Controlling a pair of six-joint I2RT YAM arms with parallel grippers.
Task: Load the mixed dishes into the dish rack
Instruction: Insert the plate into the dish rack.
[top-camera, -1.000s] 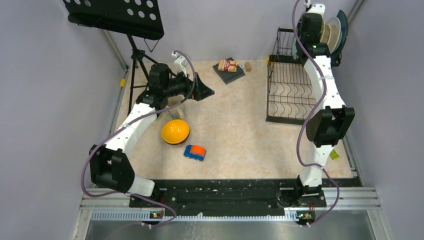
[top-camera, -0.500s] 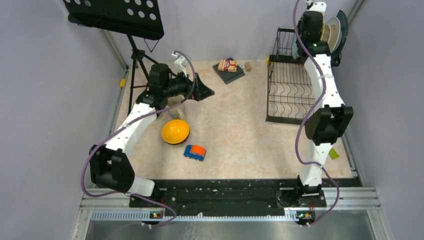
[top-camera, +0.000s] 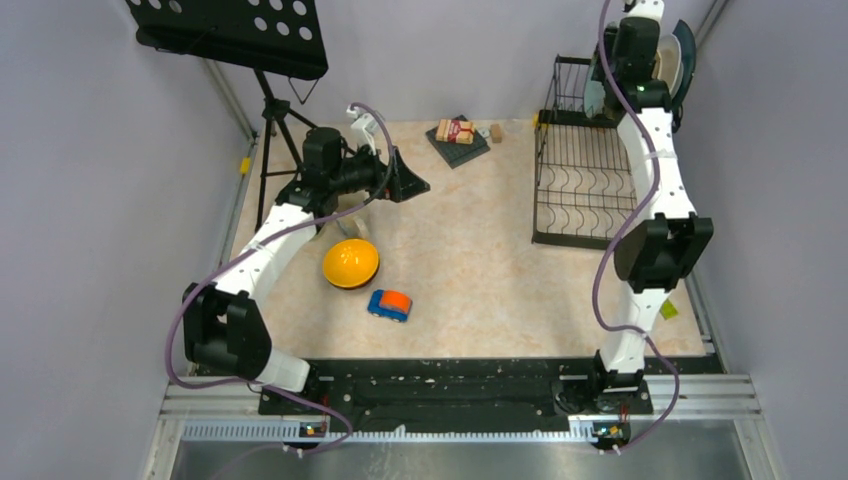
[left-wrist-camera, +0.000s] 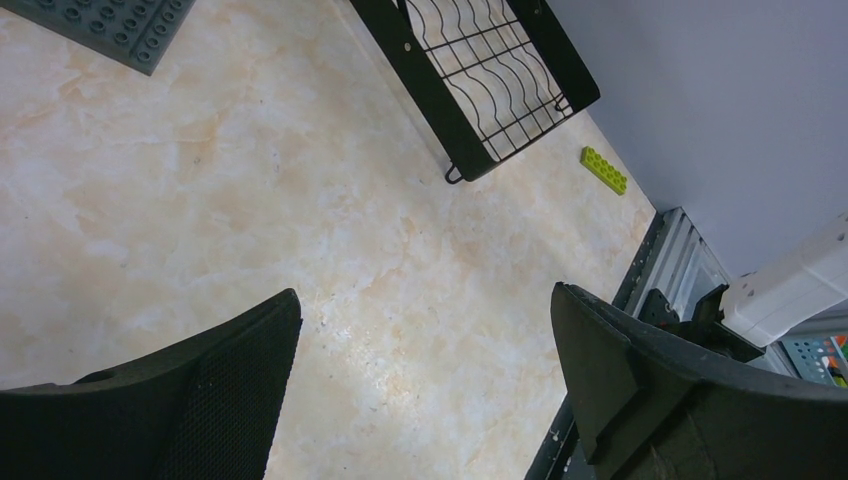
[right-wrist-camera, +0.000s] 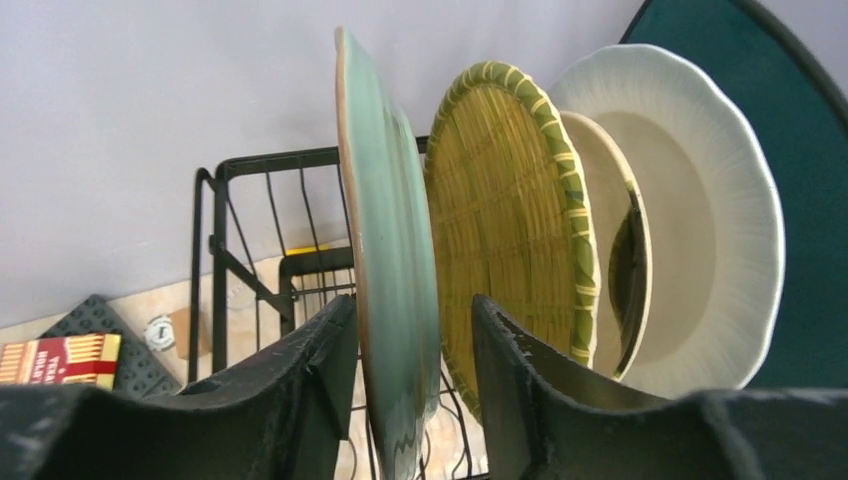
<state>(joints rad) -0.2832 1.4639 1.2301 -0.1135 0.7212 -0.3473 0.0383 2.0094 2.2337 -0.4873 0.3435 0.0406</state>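
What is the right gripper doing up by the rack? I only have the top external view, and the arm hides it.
Observer: The mint-green plate stands on edge between the right gripper's fingers. I cannot tell whether they press it.
Operator: Other plates nearby?
Observer: Yes, upright beyond it: a woven yellowish plate, a cream plate, then the dark teal plate.
Operator: And the left gripper?
Observer: The left gripper is open, with nothing between its fingers and bare table beneath.
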